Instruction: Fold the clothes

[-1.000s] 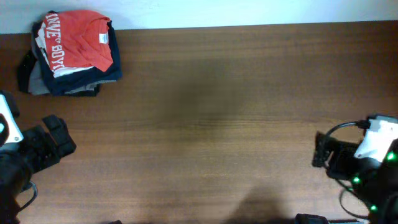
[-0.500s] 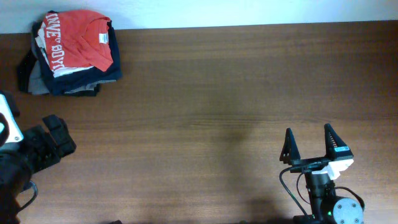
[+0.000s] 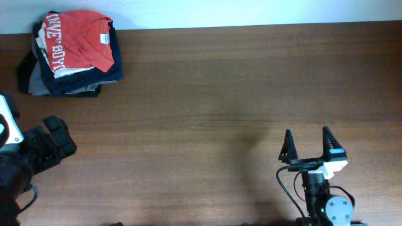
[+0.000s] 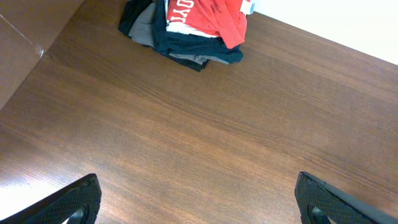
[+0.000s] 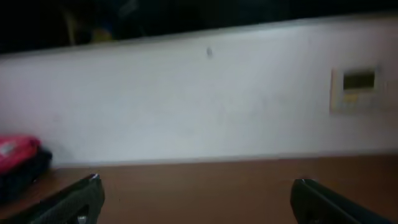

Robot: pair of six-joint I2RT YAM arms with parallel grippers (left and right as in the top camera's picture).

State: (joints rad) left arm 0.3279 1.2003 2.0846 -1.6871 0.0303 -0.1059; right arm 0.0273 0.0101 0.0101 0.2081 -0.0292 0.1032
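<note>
At the table's (image 3: 207,107) far left corner, the t-shirt (image 3: 78,41) lies folded on top of a stack. Part of its white lettering shows, and a small white label (image 3: 104,39) sits near its right edge. Under it lie a navy garment (image 3: 94,74) and a grey one (image 3: 38,86), and a strip of white cloth (image 3: 39,39) shows at the shirt's left edge. In the left wrist view the stack sits at the top of the picture, with the shirt (image 4: 208,15) draped over the navy layer.

The left gripper (image 4: 198,202) is near the stack, on its near side and not touching it. Its fingers (image 4: 81,199) are wide apart with only bare wood between them.

The right gripper (image 3: 307,130) is well apart from the stack, toward the opposite, near right part of the table. Its fingers (image 3: 288,143) point toward the far edge and are spread, holding nothing. Its own camera is blurred. It shows a pale wall (image 5: 205,106) with a small panel (image 5: 357,87), and the shirt (image 5: 15,149) as a red patch at the far left.
</note>
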